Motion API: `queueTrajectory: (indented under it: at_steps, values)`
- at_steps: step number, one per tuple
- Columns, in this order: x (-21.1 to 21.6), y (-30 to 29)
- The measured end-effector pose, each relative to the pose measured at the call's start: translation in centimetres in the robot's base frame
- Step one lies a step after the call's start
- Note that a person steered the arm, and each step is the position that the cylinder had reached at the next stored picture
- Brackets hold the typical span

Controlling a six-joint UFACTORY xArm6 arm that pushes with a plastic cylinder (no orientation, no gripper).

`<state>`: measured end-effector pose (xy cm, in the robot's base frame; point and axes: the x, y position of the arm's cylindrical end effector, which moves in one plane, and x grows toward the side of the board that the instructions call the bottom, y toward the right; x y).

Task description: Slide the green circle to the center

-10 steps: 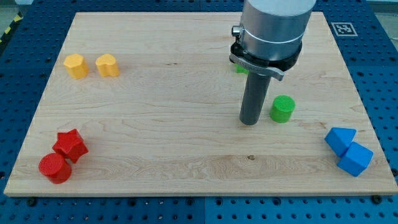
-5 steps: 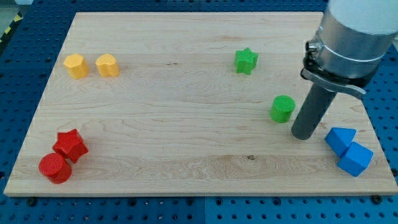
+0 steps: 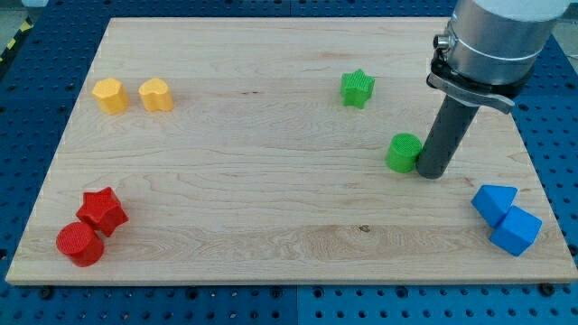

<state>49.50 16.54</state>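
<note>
Currently my tip (image 3: 431, 174) rests on the wooden board (image 3: 271, 135) directly against the view's right side of the green circle (image 3: 404, 152); the two appear to touch, with no gap visible between them. The end effector is a plain dark rod with no jaws, so it neither spreads nor pinches; it only stands upright beside the block. The green circle lies in the right half of the board, right of the board's middle and about midway between the top and bottom edges.

Other blocks:
- A green star (image 3: 358, 88) sits nearer the top edge, up and to the left of the green circle, well apart from it.
- Two blue blocks lie near the bottom right corner, touching each other: an upper blue block (image 3: 494, 202) and a lower blue cube (image 3: 517, 231). The exact shape of the upper one is hard to make out.
- A yellow hexagon (image 3: 109, 95) and a second yellow block (image 3: 155, 94) sit just beside each other near the top left corner; the shape of the second is unclear.
- A red star (image 3: 101, 210) and a red cylinder (image 3: 79, 244) touch near the bottom left corner.

Limits of view: the arm's grey housing (image 3: 495, 36) is cut off by the view's top edge and hides part of the board's top right corner.
</note>
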Motion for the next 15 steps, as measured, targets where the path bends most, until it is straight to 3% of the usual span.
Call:
queueTrajectory:
  at_steps: [2,5,7,11,15]
  values:
    - [-0.7,-0.7]
    - [-2.4,-8.4]
    - [-2.5,-8.0]
    - [-7.8,-6.4]
    - [-5.7,-4.2]
